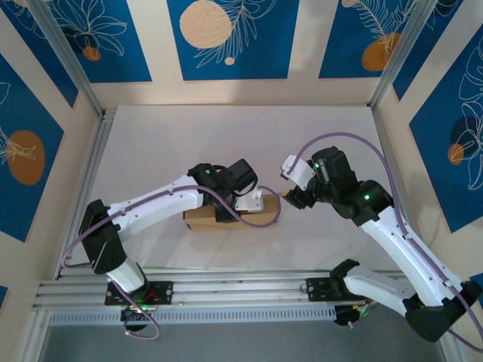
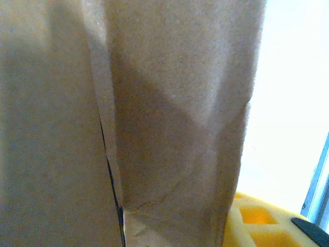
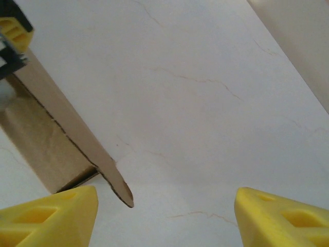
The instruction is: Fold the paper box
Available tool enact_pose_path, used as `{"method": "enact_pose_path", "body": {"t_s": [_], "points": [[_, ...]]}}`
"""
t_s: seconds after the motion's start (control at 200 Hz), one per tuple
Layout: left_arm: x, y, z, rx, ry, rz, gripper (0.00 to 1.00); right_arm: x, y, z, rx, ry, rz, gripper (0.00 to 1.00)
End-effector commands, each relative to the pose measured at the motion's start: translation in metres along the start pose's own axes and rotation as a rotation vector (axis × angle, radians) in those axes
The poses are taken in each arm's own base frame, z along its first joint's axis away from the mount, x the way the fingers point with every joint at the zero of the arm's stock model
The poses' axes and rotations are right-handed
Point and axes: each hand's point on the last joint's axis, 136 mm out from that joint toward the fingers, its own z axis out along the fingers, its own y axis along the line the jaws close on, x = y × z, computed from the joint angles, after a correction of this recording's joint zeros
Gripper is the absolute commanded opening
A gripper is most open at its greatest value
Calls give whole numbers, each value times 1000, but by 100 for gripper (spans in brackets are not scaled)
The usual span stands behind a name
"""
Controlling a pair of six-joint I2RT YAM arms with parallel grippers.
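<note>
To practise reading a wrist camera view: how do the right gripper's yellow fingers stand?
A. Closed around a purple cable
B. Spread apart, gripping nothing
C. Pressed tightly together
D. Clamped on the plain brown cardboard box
B: in the right wrist view the right gripper has its yellow fingers wide apart over the white table, and the plain brown cardboard box sits off to one side, not clamped between them.

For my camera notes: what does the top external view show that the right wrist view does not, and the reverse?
Top external: the blue patterned walls and the metal rail at the near edge. Right wrist: the right gripper close up, yellow fingers wide apart with nothing between, and the rounded flap tip. Both: the paper box on the white table, with the left gripper at it.
</note>
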Motion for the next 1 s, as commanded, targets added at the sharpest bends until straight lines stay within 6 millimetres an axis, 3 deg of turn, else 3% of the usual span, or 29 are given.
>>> {"method": "enact_pose_path", "body": {"t_s": [0.0, 0.47, 0.575, 0.8, 0.995], "points": [[-11, -4, -3, 26, -68, -1, 28, 1, 23, 5, -123, -25, -25, 71], [-15, -6, 3, 49, -70, -13, 28, 9, 30, 51, -202, 12, 60, 59], [-13, -7, 7, 52, -64, -15, 27, 9, 31, 59, -218, 33, 94, 49], [-12, 2, 9, 2, -53, -26, 25, 3, 34, 56, -250, 80, 240, 27], [-11, 5, 12, -13, -39, -30, 24, 2, 43, 50, -285, 112, 338, 20]]}}
